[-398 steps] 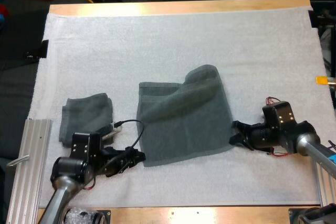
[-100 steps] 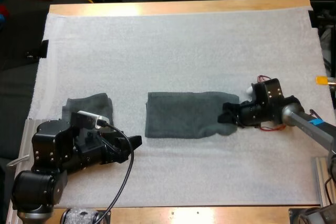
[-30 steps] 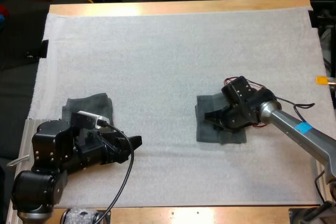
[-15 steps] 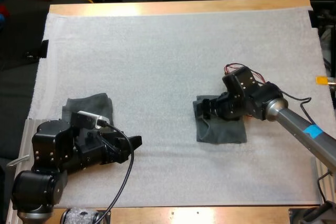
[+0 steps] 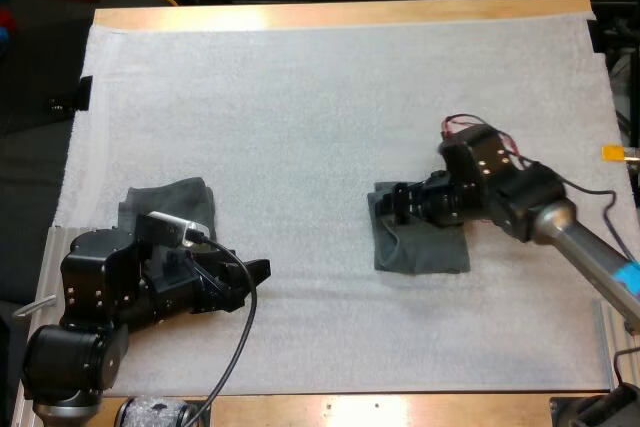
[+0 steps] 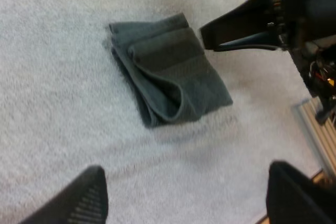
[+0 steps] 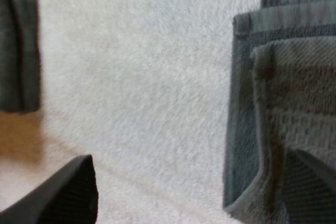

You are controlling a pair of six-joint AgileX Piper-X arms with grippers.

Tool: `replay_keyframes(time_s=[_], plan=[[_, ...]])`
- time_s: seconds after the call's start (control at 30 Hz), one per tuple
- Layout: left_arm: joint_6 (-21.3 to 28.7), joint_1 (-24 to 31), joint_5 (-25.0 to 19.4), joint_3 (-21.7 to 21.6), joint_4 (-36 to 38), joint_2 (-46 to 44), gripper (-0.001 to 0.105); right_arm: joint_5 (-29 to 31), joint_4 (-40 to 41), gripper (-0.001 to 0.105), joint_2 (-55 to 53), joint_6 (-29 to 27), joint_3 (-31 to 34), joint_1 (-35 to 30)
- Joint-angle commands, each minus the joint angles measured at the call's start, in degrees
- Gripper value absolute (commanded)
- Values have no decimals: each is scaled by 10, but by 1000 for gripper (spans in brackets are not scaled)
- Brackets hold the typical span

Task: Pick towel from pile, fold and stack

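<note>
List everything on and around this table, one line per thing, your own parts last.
right towel: one, dark grey-green, folded, right of the mat's centre, its far left corner under the right gripper.
left towel: one, dark grey-green, folded, at the mat's near left, partly behind the left arm.
mat: one, white, covering most of the table.
table: one, wooden, bare along its far and near edges.
metal rails: two, silver, at the near left and near right sides.
left gripper: one, black, open, high over the mat near the left towel.
right gripper: one, black, open, over the right towel's edge.
</note>
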Motion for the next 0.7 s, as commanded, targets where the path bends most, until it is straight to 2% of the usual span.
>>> replay_keyframes(time_s=[0.0, 0.3, 0.53, 0.67], plan=[[9, 1, 4, -3, -6, 0, 62, 6, 11, 71, -17, -6, -2, 1], [17, 1, 4, -3, -14, 0, 62, 79, 121, 71, -145, -48, -2, 1], [16, 1, 16, -3, -14, 0, 62, 84, 160, 71, -237, -49, -2, 1], [14, 1, 21, -3, -14, 0, 62, 83, 163, 71, -284, -27, -2, 1]])
